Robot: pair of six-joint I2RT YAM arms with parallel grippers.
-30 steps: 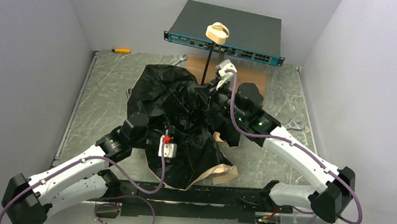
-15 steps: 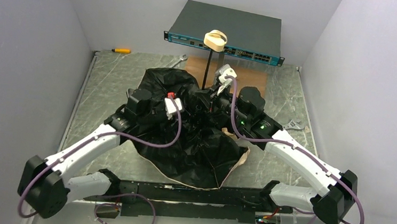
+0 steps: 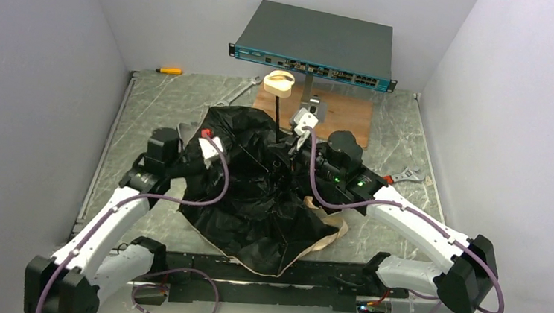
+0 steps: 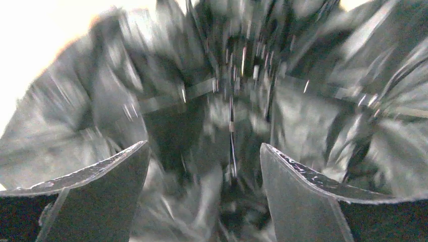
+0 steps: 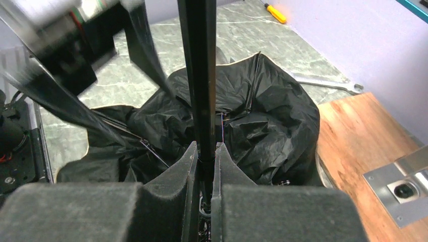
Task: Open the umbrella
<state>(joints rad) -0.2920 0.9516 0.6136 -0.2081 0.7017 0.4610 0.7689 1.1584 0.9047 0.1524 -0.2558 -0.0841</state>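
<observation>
Right wrist view: right gripper (image 5: 205, 151) pinches the pole of the umbrella (image 5: 272, 116) tight | left gripper (image 4: 203, 146) gapes wide, holding nothing, beside its floppy black cloth on the table (image 3: 151, 102) | tip: hold pole steady; spread cloth out slowly

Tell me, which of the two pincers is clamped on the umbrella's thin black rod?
The right pincer: its fingers are shut on the thin black rod of the black, cream-edged fabric umbrella. The left pincer gapes open facing the fabric.
</observation>
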